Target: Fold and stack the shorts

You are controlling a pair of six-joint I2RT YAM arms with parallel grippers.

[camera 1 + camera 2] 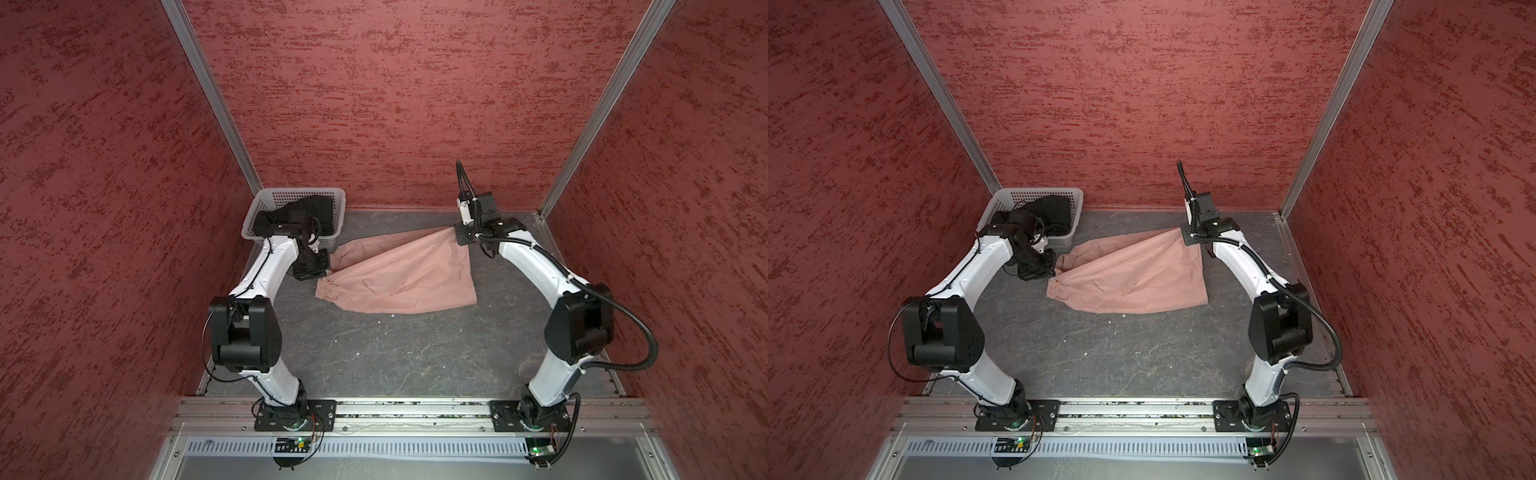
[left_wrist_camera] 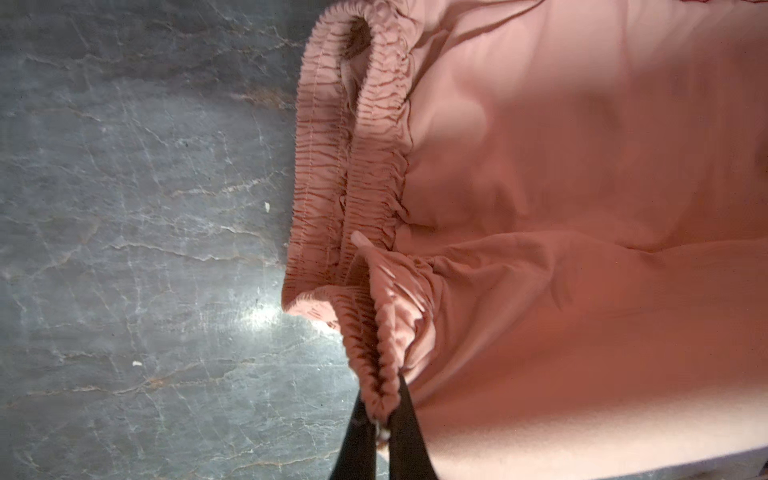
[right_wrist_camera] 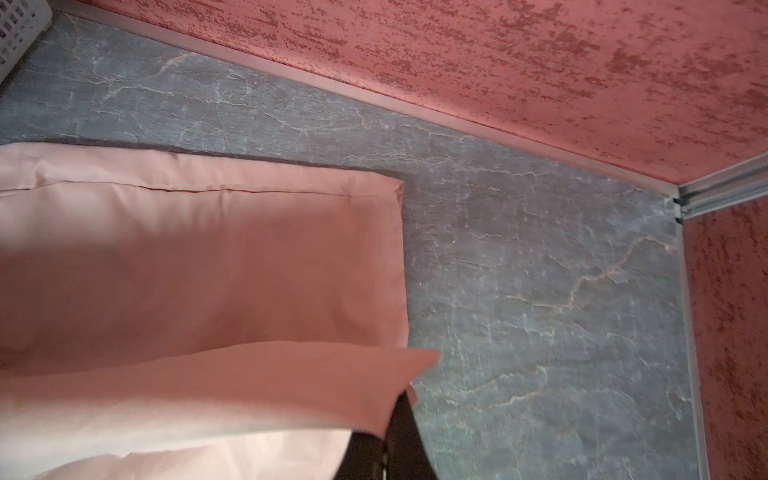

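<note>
— Where are your pink shorts (image 1: 399,278)?
— Thin, creased, spread on the table (image 1: 374,353). Your left gripper (image 2: 384,419) pinches the gathered waistband (image 2: 324,166), your right gripper (image 3: 386,446) a lifted hem corner (image 3: 415,361). The black shorts (image 1: 316,205) sit bunched in the basket (image 1: 266,199).

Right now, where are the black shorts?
In both top views, the black shorts lie in the white basket at the far left corner, beside the pink shorts.

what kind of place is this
Probably a robot test cell, not a home: left arm and right arm bolted to an aluminium rail, red panels boxing in a small grey tabletop.
</note>
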